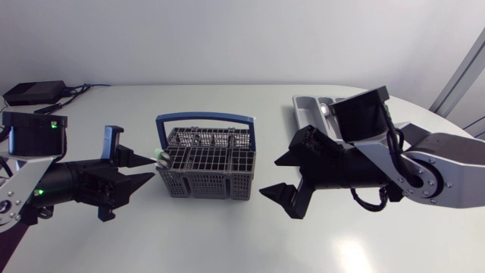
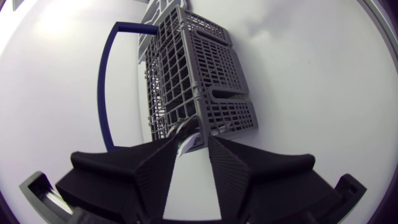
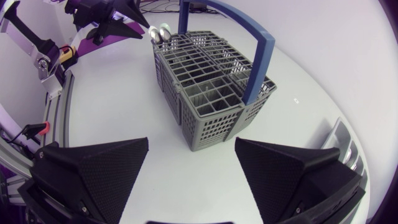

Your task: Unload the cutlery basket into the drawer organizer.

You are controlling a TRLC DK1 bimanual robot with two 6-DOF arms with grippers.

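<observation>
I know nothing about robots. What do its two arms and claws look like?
The left gripper and right gripper are matte black, each with two broad wedge-shaped fingers, textured inside. The right arm has a silver-grey link, black joints and looping black cables. The left arm looks mostly black, with small green lights and a blue part by its gripper.

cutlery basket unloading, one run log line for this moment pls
left gripper: partly open, near cutlery piece at cutlery basket rim | right gripper: open, empty, opposite side | drawer organizer: partly hidden
</observation>
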